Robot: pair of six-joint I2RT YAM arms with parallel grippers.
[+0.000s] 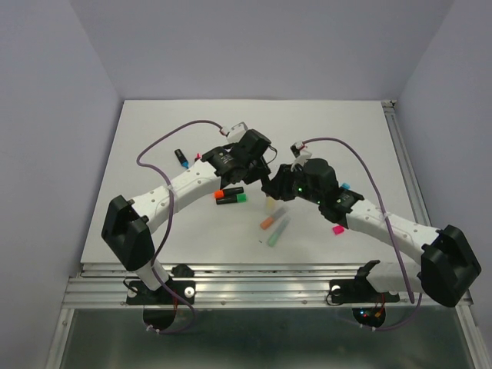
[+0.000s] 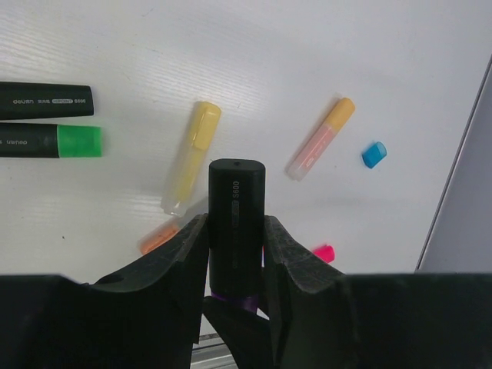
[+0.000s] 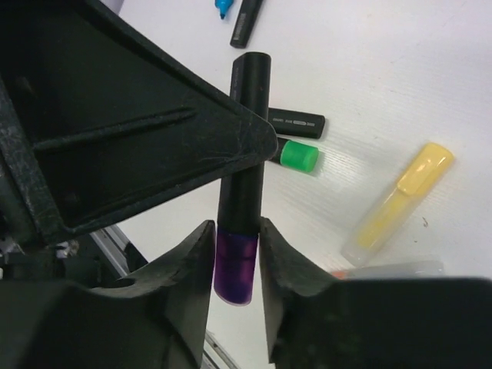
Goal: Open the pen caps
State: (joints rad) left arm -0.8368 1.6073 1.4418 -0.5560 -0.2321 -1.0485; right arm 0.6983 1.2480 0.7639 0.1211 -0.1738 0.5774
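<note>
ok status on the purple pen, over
Left hand shut on black pen body. Right hand shut on purple cap, not yet off. Yellow pen lies below, clear.

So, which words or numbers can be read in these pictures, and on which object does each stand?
"S600": on the black pen body clamped in the left gripper.
"S600": on the upper black pen at far left of the left wrist view; its brand word is blurred.
Print on the green-capped pen: too blurred to read.

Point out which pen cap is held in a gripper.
The purple cap, pinched by the right gripper, on the black pen the left gripper holds. The green cap, cyan cap and pink cap lie on the table.
</note>
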